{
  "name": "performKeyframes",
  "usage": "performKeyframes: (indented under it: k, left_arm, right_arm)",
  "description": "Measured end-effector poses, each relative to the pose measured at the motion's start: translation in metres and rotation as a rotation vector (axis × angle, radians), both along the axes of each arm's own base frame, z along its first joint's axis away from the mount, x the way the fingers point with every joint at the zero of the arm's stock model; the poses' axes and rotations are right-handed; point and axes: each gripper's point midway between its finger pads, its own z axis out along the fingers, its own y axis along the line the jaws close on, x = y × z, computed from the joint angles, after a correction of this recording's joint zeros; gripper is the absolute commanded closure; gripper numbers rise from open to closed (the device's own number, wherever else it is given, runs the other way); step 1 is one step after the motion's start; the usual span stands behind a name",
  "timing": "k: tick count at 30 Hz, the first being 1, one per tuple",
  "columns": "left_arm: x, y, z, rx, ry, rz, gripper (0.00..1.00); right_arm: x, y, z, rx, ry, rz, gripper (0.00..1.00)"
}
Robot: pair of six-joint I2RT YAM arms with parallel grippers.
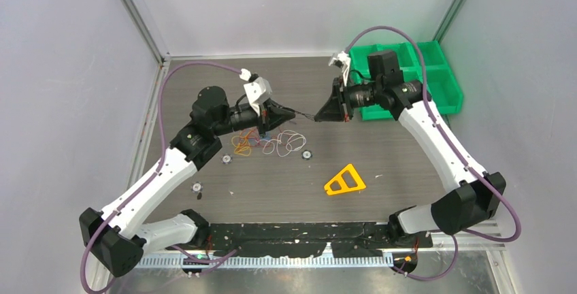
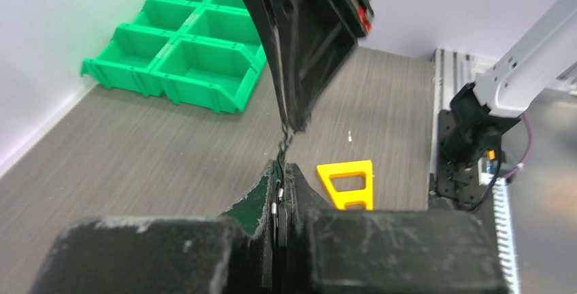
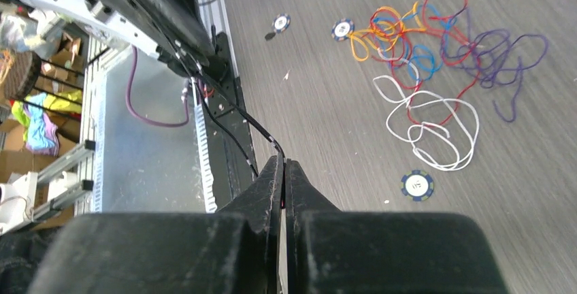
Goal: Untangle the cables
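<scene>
A black cable point(image 1: 306, 115) is stretched in the air between my two grippers. My left gripper point(image 1: 292, 113) is shut on one end; in the left wrist view the twisted strand point(image 2: 286, 145) runs from its shut jaws point(image 2: 280, 166) up to the right gripper's tip point(image 2: 298, 125). My right gripper point(image 1: 318, 118) is shut on the other end, and the strand point(image 3: 238, 113) leaves its jaws point(image 3: 283, 161) toward the left arm. The other cables point(image 1: 269, 142), red, blue, orange, purple and white point(image 3: 429, 127), lie in loose loops on the table below the left gripper.
Green bins point(image 1: 439, 83) stand at the back right. A yellow triangular piece point(image 1: 345, 181) lies on the table in front of the middle. Poker chips point(image 1: 307, 154) lie round the cable pile, some point(image 1: 226, 159) to its left.
</scene>
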Motion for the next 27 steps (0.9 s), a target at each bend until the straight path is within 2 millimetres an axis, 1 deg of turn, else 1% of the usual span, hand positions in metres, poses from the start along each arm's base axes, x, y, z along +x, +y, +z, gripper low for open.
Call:
performKeyframes:
  k: [3,4,6,7,9,11,12,13,14,15,16,18,20,22,25,27]
  left_arm:
    - [0.002,-0.006,0.01,-0.034,0.063,-0.002,1.0]
    - [0.002,-0.007,0.015,-0.046,0.075,-0.006,1.0]
    - [0.0,-0.008,0.021,-0.059,0.088,-0.015,1.0]
    - [0.0,-0.008,0.022,-0.063,0.096,-0.018,1.0]
    - [0.002,-0.005,0.02,-0.067,0.126,-0.009,1.0]
    - [0.009,0.003,0.014,-0.07,0.176,0.02,1.0]
    - [0.012,0.006,0.011,-0.074,0.204,0.034,1.0]
    - [0.015,0.009,0.006,-0.082,0.237,0.046,1.0]
    - [0.017,0.009,0.003,-0.091,0.271,0.048,1.0]
    - [0.018,0.009,0.002,-0.101,0.296,0.045,1.0]
    - [0.02,0.008,0.002,-0.112,0.315,0.044,1.0]
    - [0.022,0.011,0.012,-0.143,0.319,0.044,1.0]
    - [0.023,0.012,0.021,-0.157,0.305,0.041,1.0]
    - [0.017,0.009,0.03,-0.16,0.285,0.011,1.0]
    - [0.009,0.005,0.038,-0.155,0.27,-0.039,1.0]
    - [0.003,0.002,0.039,-0.147,0.27,-0.072,1.0]
  right_arm:
    - [-0.016,0.01,-0.012,-0.024,-0.005,0.039,0.95]
    - [-0.021,0.014,-0.013,-0.028,-0.015,0.054,0.95]
    - [-0.024,0.016,-0.012,-0.031,-0.042,0.066,0.95]
    - [-0.022,0.014,-0.01,-0.034,-0.061,0.061,0.95]
    - [-0.011,0.004,-0.004,-0.035,-0.093,0.028,0.95]
    - [0.002,-0.008,0.007,-0.026,-0.129,-0.011,0.95]
    - [0.008,-0.016,0.016,-0.015,-0.152,-0.03,0.94]
    - [0.012,-0.021,0.026,-0.004,-0.177,-0.041,0.88]
    - [0.014,-0.026,0.035,0.004,-0.199,-0.051,0.67]
    - [0.016,-0.03,0.044,0.007,-0.227,-0.057,0.55]
    - [0.019,-0.036,0.047,-0.004,-0.235,-0.078,0.32]
    - [0.029,-0.053,0.051,-0.042,-0.26,-0.139,0.14]
    - [0.037,-0.064,0.056,-0.067,-0.287,-0.182,0.06]
    - [0.041,-0.068,0.063,-0.083,-0.334,-0.195,0.03]
    - [0.036,-0.058,0.076,-0.098,-0.427,-0.158,0.02]
    - [0.026,-0.044,0.08,-0.11,-0.486,-0.103,0.01]
